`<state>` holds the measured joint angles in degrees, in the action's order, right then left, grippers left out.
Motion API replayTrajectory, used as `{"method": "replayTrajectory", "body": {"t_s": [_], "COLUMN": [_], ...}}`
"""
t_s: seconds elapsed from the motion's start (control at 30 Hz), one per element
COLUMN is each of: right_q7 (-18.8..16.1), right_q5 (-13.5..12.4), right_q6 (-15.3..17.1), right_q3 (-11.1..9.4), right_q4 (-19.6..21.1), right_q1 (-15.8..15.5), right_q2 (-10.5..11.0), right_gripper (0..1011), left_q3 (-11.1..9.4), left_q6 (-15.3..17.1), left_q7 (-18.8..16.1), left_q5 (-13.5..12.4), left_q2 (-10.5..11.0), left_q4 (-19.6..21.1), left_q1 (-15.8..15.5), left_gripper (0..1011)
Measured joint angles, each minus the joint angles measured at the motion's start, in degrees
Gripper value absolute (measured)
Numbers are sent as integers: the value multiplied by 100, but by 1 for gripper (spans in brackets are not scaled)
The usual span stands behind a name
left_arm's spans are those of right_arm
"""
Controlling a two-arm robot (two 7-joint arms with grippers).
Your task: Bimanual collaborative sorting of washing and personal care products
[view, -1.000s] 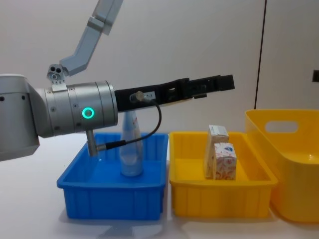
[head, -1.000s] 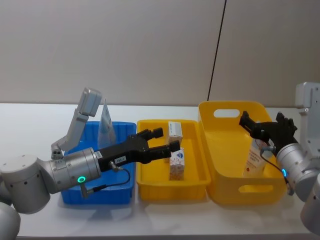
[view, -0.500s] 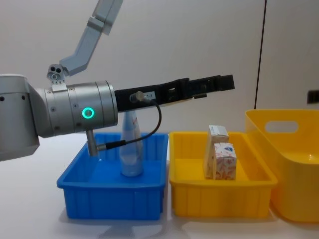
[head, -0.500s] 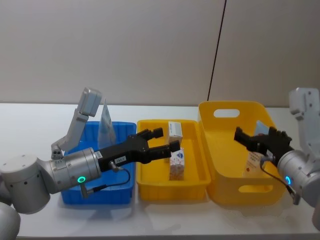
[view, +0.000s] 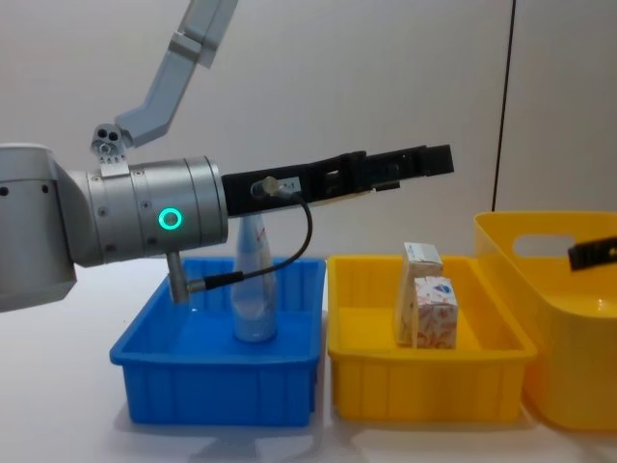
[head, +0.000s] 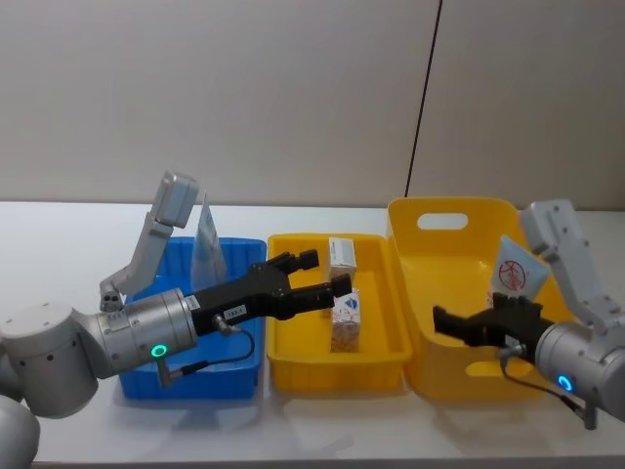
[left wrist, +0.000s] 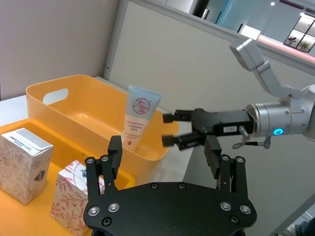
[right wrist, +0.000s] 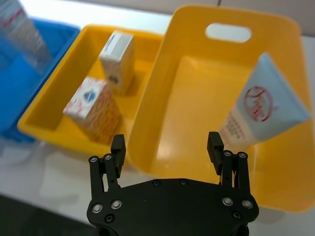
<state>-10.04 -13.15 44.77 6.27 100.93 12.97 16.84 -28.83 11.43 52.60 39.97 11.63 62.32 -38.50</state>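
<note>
On a white surface point(head: 59, 223) three containers stand in a row: a blue tray point(head: 195, 383) at the robot's left, a yellow tray point(head: 337, 374) in the middle, and a deep yellow bin point(head: 444, 376) at its right. The right gripper point(head: 441, 324) has just drawn back out of the bin toward the robot. A second ago it was at the top of a pale blue tube point(head: 514, 272) inside; now it hovers higher than the bin's near rim, on the robot's side, well apart from the tube. Its jaws are spread wide and hold nothing. The tube stands free, cap down, leaning against the bin's right wall with its red logo facing forward. That reads as a let-go: either the tube counts as placed in the bin or the grasp was given up, and the views do not settle which. The left gripper point(head: 326, 273) has not moved in that time. It hovers above the yellow tray, higher than the cartons, jaws wide apart and empty. Below it stands the patterned carton point(head: 345, 324), with the beige carton point(head: 342, 254) close behind. A second tube point(head: 206, 246) stands upright in the blue tray. With both arms free and every product in a container, the next step is likely a fresh pick, perhaps by the left arm at the cartons.
</note>
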Motion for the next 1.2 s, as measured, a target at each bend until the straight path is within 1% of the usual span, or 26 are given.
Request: {"method": "replayTrajectory", "body": {"t_s": [0.03, 0.07, 0.13, 0.17, 0.23, 0.37, 0.47, 0.53, 0.67, 0.7, 0.77, 1.0, 1.1, 1.2], "right_q7": [-66, -165, -262, -371, -453, -470, -457, -445, -394, -366, -339, -199, -157, -85], "right_q5": [0, 0, 2, 8, 16, 20, 19, 16, 1, -7, -13, -60, -73, -101], "right_q6": [48, 118, 174, 240, 294, 302, 235, 182, -22, -124, -235, -807, -982, -1278], "right_q3": [30, 86, 158, 221, 285, 291, 293, 298, 314, 322, 330, 382, 397, 421], "right_q4": [5, 14, 26, 36, 48, 51, 51, 51, 51, 51, 51, 47, 46, 44], "right_q1": [0, 1, 6, 9, 10, 10, -9, -25, -86, -116, -149, -326, -382, -469], "right_q2": [42, 143, 226, 308, 393, 400, 397, 395, 389, 385, 380, 360, 355, 345], "right_gripper": [1003, 1004, 1004, 1004, 1004, 1004, 1004, 1004, 1003, 1004, 1004, 1004, 1004, 1003], "left_q3": [0, 0, 2, 5, 11, 20, 35, 41, 56, 63, 70, 102, 111, 127], "left_q6": [0, 0, -3, -10, -35, -74, -133, -157, -219, -245, -270, -385, -421, -483], "left_q7": [-5, -12, -60, -112, -224, -411, -685, -802, -1092, -1210, -1331, -1898, -2060, -2351], "left_q5": [-2, -5, -27, -55, -114, -221, -373, -439, -600, -666, -727, -1038, -1130, -1287], "left_q2": [1, 2, 6, 14, 38, 76, 132, 155, 217, 241, 265, 376, 409, 464], "left_q4": [3, 10, 38, 71, 135, 246, 409, 480, 653, 724, 793, 1131, 1226, 1400], "left_q1": [2, 6, 30, 57, 109, 195, 330, 387, 527, 583, 639, 911, 989, 1127], "left_gripper": [1001, 1001, 1001, 1001, 1001, 1001, 1001, 1001, 1001, 1001, 1001, 1001, 1001, 1001]}}
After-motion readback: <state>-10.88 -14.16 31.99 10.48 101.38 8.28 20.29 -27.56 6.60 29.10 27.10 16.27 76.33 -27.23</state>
